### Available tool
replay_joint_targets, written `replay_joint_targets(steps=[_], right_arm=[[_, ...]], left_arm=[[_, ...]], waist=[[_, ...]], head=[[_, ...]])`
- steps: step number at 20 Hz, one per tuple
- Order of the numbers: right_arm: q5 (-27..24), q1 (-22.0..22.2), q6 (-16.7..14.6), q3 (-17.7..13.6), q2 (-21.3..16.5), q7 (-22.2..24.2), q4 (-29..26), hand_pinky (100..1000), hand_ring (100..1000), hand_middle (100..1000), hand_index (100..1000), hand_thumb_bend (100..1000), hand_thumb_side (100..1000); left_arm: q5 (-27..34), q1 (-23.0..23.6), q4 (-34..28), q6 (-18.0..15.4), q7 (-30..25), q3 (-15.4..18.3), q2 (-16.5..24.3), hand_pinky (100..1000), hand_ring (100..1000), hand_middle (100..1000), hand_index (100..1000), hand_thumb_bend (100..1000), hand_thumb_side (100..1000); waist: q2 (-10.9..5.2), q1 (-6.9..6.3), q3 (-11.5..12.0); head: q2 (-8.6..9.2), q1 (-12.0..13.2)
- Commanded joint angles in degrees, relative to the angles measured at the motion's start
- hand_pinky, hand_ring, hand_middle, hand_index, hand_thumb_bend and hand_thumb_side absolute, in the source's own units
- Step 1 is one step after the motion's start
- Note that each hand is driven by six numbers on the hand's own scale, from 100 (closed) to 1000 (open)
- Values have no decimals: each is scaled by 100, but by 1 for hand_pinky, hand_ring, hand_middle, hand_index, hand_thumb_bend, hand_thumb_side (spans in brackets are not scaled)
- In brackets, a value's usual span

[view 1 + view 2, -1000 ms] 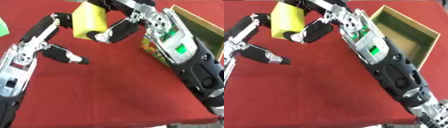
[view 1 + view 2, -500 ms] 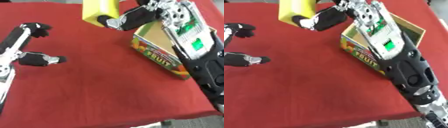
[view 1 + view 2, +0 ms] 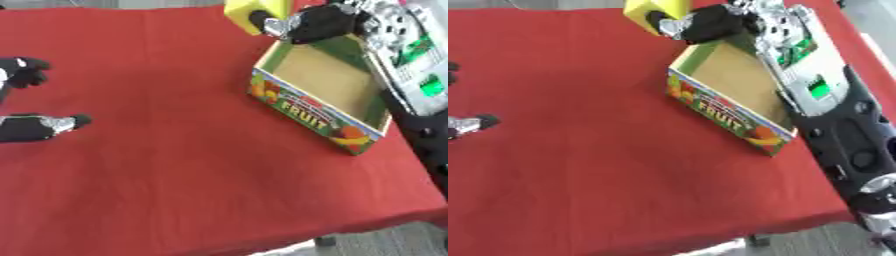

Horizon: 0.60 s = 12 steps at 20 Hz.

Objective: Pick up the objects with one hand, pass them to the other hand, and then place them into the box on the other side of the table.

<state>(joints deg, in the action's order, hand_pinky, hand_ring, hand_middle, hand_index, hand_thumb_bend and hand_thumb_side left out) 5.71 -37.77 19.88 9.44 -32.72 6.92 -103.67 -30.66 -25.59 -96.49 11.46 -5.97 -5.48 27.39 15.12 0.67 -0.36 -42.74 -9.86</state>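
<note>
A: Near edge first, what's there?
B: Red tablecloth [image 3: 192,165], bare over most of the near half. Table edge runs askew across the bottom, grey floor beyond it at lower R.

A: L hand?
B: Left hand [image 3: 31,127] at the L edge, mid height. Only bits show: one black finger w/ a silver band lying flat, tip pointing R, and a dark curled bit above it. Holds nothing. Fingers look relaxed & apart, not clenched.

A: Box?
B: Cardboard box [image 3: 308,111] w/ fruit print and the word FRUIT on its near side wall. Sits on the cloth R of centre, open top, brown inside. Long axis runs diagonally, from upper L near the top edge to lower R near the table's R edge. Nothing seen inside it.

A: R arm?
B: Right forearm comes in from lower R, black shell then silver/white section w/ green lights, lying along the box's R side and partly over it.

A: And the object?
B: Yellow block [image 3: 656,9] at the far end, cropped by the top edge, so can't tell its long axis. Right hand [image 3: 710,22] grips it, black fingers curled round its lower R side. Block is in the air just past the box's far L corner, not over the opening.
</note>
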Motion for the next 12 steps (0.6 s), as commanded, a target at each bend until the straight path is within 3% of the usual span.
replay_joint_targets(steps=[1,7,12], right_arm=[[-103,26,-116,-274,-405,-212,207,764,701,507,537,336,100],[-305,204,-246,-536,-714,-442,667,764,702,508,539,351,112],[-230,313,-294,-544,-894,-392,1143,767,709,518,549,361,129]], left_arm=[[102,4,-279,58,184,176,288,759,688,617,789,791,350],[197,163,-556,141,435,361,520,760,688,619,790,792,358],[621,295,-633,128,706,641,626,753,675,608,787,771,392]], waist=[[-132,-24,5],[-124,-29,23],[-117,-22,51]], head=[[98,-63],[151,-207],[215,-246]])
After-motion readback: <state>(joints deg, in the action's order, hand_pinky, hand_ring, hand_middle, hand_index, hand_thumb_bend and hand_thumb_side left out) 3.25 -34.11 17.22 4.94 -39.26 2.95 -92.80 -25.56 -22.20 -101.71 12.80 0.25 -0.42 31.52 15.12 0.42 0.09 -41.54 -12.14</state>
